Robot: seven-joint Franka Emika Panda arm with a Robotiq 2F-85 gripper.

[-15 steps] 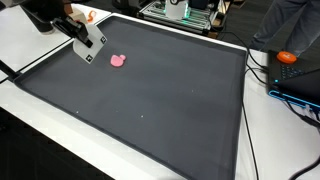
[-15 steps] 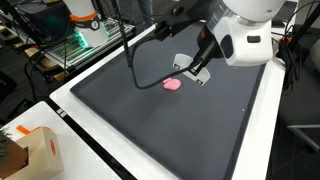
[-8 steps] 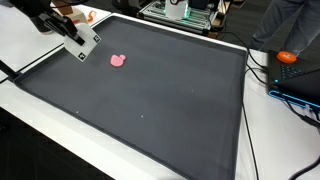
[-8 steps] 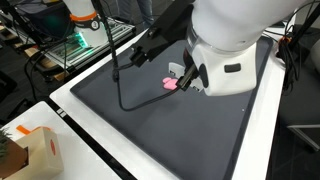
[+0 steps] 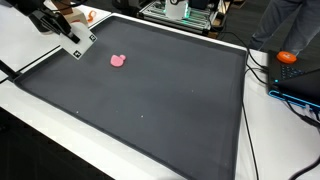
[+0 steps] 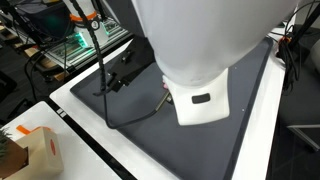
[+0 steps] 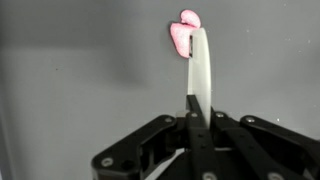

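The 2 fingers (image 7: 200,80) are closed on a thin white card, which shows as 1 pale strip in the wrist view, and the gripper (image 7: 198,38) hangs over the dark mat (image 5: 160,110) near one corner. The pink piece (image 7: 184,28) lies on the mat just past the fingertips; in an exterior view it is near the gripper (image 5: 82,43) but apart from it. With the fingers closed on the card, a descent would likely shove or squash the piece rather than take it, and so small a thing could skid across the mat. The arm (image 6: 200,60) blocks the piece from an exterior view, so aim rests on fewer cameras. A black cable (image 6: 108,100) loops low over the mat and might snag. No container stands on the mat. 1 cardboard box (image 6: 38,150) sits well apart, its contents not visible.
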